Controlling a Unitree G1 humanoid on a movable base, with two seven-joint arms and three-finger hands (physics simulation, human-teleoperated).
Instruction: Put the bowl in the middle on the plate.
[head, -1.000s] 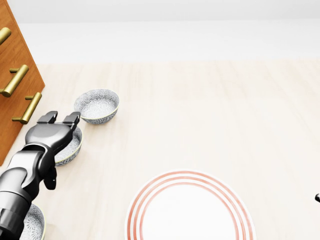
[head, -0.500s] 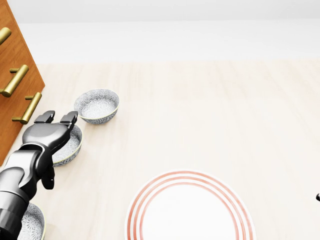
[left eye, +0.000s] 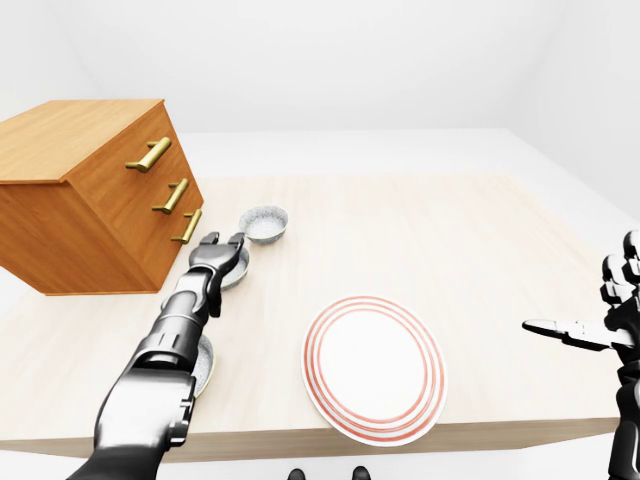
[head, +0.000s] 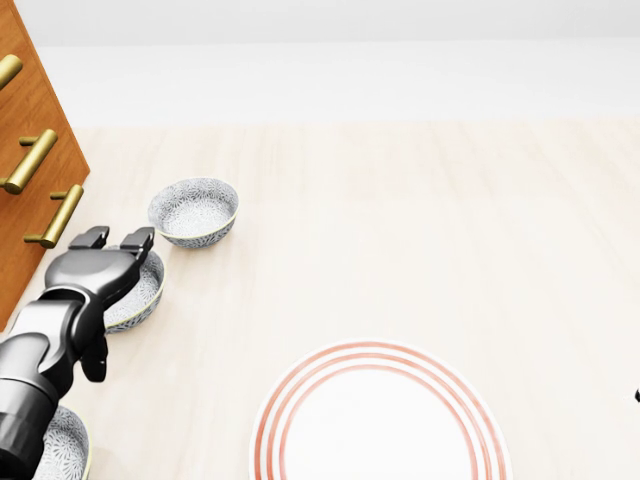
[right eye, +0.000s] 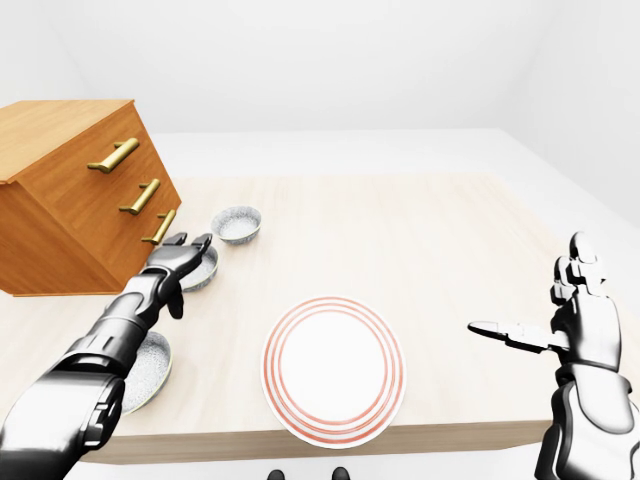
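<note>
Nothing is done yet: the plate (head: 380, 425) is bare. The middle bowl (head: 140, 296) of 3 sits on the table (head: 420, 230), up and left of the plate in the head view. The left hand (head: 95, 268) hovers over that bowl with fingers spread, not closed round it. I judge 4 steps remain: grip, lift, carry to the plate, set down. The right hand (right eye: 585, 318) hangs open, well right of the plate.
</note>
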